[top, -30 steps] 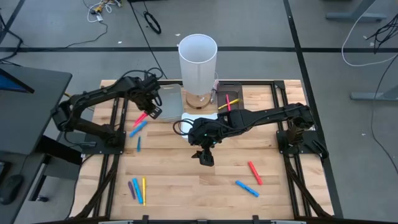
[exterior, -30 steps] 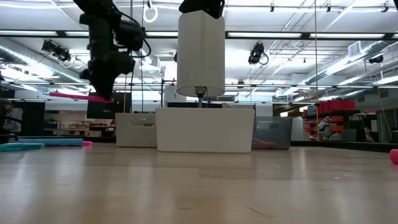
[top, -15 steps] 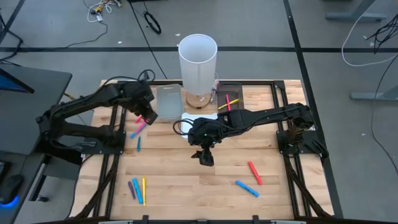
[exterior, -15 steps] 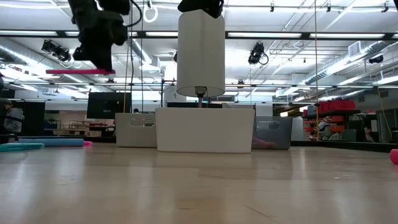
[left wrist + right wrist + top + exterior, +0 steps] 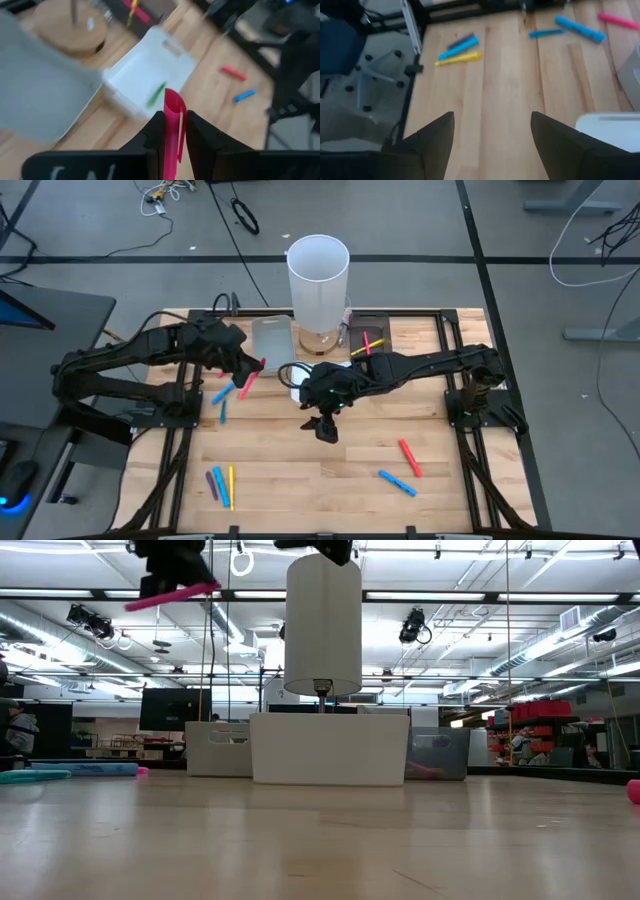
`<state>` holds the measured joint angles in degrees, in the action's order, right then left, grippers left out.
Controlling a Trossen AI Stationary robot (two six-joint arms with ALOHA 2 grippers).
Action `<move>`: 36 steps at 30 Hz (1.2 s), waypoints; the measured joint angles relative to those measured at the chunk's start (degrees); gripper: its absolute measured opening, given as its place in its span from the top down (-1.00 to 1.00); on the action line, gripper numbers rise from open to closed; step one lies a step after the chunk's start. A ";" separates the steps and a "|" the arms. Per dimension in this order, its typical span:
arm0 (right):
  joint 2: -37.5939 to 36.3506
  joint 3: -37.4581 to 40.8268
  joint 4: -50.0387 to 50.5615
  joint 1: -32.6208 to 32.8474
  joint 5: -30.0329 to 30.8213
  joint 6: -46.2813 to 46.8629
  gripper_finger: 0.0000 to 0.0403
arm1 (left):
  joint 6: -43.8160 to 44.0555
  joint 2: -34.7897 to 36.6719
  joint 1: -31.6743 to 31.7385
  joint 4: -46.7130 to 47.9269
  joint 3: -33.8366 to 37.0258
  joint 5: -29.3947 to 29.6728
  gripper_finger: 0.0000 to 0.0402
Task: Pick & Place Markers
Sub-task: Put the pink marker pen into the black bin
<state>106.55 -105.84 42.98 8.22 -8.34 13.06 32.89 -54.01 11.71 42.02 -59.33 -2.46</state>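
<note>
A pink marker (image 5: 249, 380) hangs high above the table's left half, with my left gripper (image 5: 243, 367) shut on it. In the low view the marker (image 5: 172, 597) slants a little. My right gripper (image 5: 325, 430) hovers open over the table's middle with nothing between its fingers (image 5: 436, 136). A white tray (image 5: 150, 80) holds a green marker (image 5: 156, 95). Other markers lie flat on the wood: blue ones (image 5: 222, 394), a group (image 5: 221, 483) at the near left, a red one (image 5: 410, 457) and a blue one (image 5: 397, 482) at the near right. My left gripper pinches the pink marker's barrel (image 5: 171, 131) between its two fingers. The fingers slant down from above. One end (image 5: 175, 99) sticks out past the fingertips. The marker is lifted clear of the table and slightly tilted.
A tall white cylinder (image 5: 318, 280) stands on a round wooden base at the far middle. A clear grey tray (image 5: 270, 340) sits left of it and a dark tray (image 5: 366, 340) with a yellow and a pink marker sits right of it. Black frame rails run along both table sides.
My left gripper has risen well above the table with the pink marker and has drawn a little toward the table's right, tipping upward. The marker has stayed in the hold and now slants instead of lying level. My right gripper has shifted slightly.
</note>
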 joint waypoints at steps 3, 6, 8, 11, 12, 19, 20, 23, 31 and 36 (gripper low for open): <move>-1.50 0.04 -1.75 -0.25 0.11 0.42 -0.31 | 0.88 0.29 -1.71 -3.75 0.00 0.48 0.70; -3.20 0.04 -2.69 -0.63 2.51 1.47 -0.31 | 0.98 0.45 -3.49 -7.26 0.02 1.13 0.70; -4.45 0.04 -2.78 -0.83 3.73 1.48 -0.31 | 0.63 0.45 -4.76 -10.46 0.02 1.63 0.70; -6.70 0.02 -3.95 -0.99 4.92 1.69 -0.31 | -1.62 0.42 -6.58 -16.32 0.02 2.83 0.70; -7.38 0.02 -4.04 -0.98 5.52 1.89 -0.31 | -2.21 0.45 -7.19 -18.69 0.02 3.03 0.70; -11.01 0.02 -5.11 -0.95 9.18 3.03 -0.31 | -6.09 0.45 -10.40 -32.80 0.02 3.92 0.70; -11.22 0.00 -6.05 -0.96 9.26 3.20 -0.31 | -6.67 0.43 -10.92 -34.51 0.02 4.34 0.70; -11.52 0.00 -8.57 -0.96 9.31 3.42 -0.31 | -9.73 0.43 -12.73 -39.85 0.02 6.16 0.70; -11.38 0.00 -17.70 -0.96 9.90 1.72 -0.31 | -15.18 0.39 -17.03 -49.58 0.04 10.63 0.70; -11.33 0.00 -18.83 -0.96 12.82 1.39 -0.31 | -17.58 -0.02 -19.30 -53.17 0.02 13.62 0.70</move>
<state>95.22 -105.84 24.15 7.27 4.49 14.46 15.31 -54.04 -7.59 -11.16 -59.31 11.15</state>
